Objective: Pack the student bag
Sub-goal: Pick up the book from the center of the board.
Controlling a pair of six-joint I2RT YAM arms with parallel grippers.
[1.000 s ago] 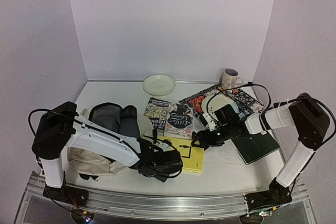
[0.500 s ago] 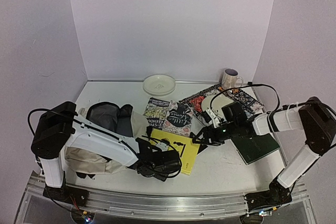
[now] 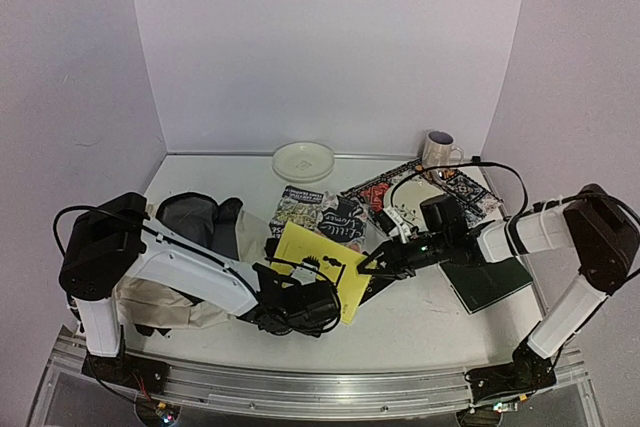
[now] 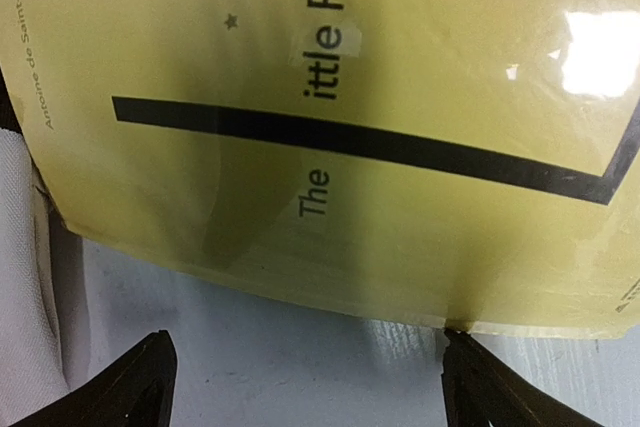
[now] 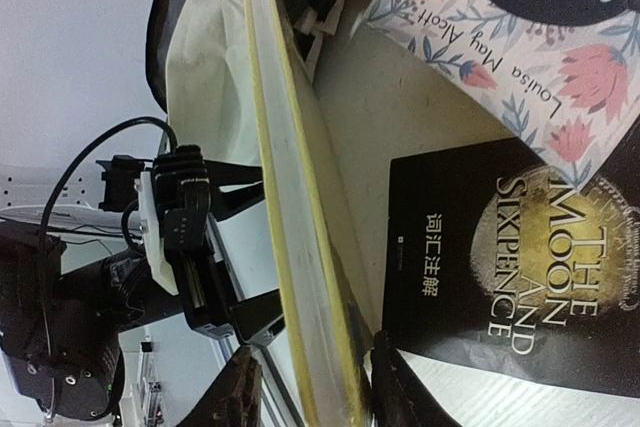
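- The student bag (image 3: 160, 302) lies slumped on the left of the table (image 3: 425, 322), under the left arm, with its dark-lined mouth open at the far end
- Step in hand, as I judge it: raising the yellow book (image 3: 315, 265) so it can go into the bag; it stands tilted, right edge up, left edge low and close to the bag
- The right gripper (image 3: 373, 265) is at that raised right edge; in its wrist view the fingers (image 5: 243, 392) are set narrow, one on each face of the book
- The book stands clear of the black book (image 5: 500, 247) under it, so I take it as held
- The left gripper (image 3: 300, 309) sits low, just on the near side of the yellow book, fingers spread wide and holding nothing; its wrist view shows the yellow cover right in front, with no contact I can see
- A floral book (image 3: 342, 227) lies flat just beyond, not yet packed
- The next move calls for carrying the yellow book leftward to the open mouth, low edge leading; the left gripper could steady the near edge or hold the bag's lip open
- Risks: a pinch on one thin edge may let the book pivot or slip, and the soft mouth may fold shut as the book pushes in
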